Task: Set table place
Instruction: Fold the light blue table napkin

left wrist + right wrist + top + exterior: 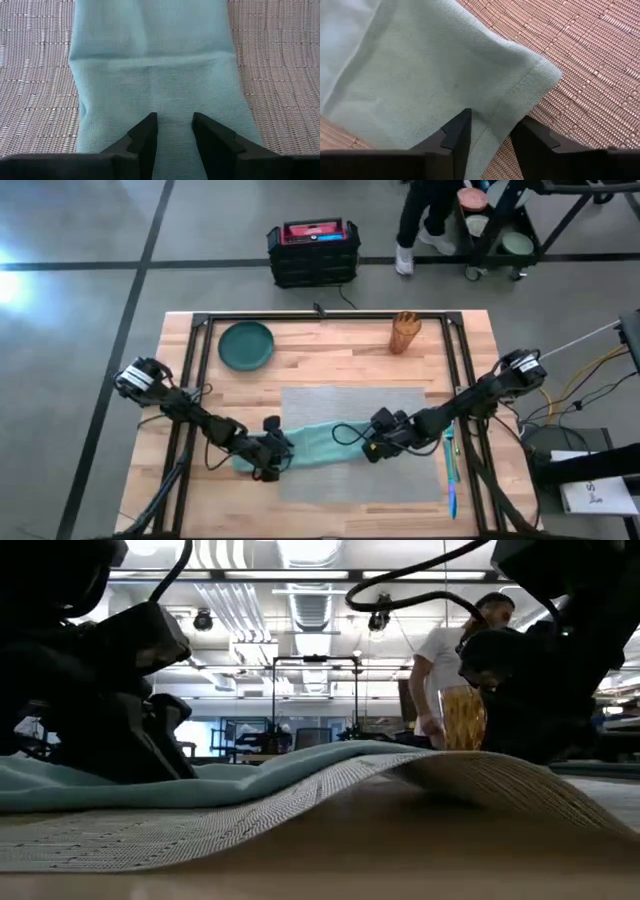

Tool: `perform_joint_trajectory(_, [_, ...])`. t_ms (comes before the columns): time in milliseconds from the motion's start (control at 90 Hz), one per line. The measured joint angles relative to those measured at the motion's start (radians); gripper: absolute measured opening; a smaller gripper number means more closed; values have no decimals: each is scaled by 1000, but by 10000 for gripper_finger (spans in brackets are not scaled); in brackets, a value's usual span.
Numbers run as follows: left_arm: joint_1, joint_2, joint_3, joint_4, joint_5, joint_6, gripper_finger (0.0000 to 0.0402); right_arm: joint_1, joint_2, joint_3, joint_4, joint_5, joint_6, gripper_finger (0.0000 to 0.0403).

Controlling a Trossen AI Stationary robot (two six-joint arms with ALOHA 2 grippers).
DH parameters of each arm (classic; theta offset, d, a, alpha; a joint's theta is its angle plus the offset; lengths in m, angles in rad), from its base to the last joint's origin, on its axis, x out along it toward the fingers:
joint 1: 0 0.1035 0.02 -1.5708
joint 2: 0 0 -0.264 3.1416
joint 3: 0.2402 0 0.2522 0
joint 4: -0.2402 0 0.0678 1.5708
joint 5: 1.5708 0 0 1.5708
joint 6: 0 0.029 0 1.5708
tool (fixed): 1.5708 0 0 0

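The grey woven placemat (365, 410) lies in the middle of the wooden table (330, 375). In the low view the placemat (450, 780) humps up off the wood. A teal napkin (320, 445) lies stretched across its near left part. My left gripper (174, 125) stands open, low over the napkin, left of its middle. My right gripper (492, 125) stands open over the napkin's right end, its fingers on either side of the stitched hem (512, 95) near a corner (552, 72). My left gripper has its fingertips (147, 127) down near the napkin's middle, coming level from the table's left. Whether they touch the cloth, I cannot tell. My right gripper has its fingertips (460, 125) at the hem of the right end, coming from the table's right. Whether they touch, I cannot tell.
A dark green plate (246, 345) sits at the far left of the table. A wooden holder (404, 332) stands at the far right. A blue utensil (451, 475) lies along the placemat's right edge. A person (450, 660) stands beyond the far edge, near a black crate (313, 252).
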Motion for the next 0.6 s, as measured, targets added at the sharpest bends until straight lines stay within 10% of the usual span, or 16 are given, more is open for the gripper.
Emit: perform_joint_trajectory(600, [0, 0, -1, 2, 0, 0, 114, 1, 8, 1, -2, 0, -32, 162])
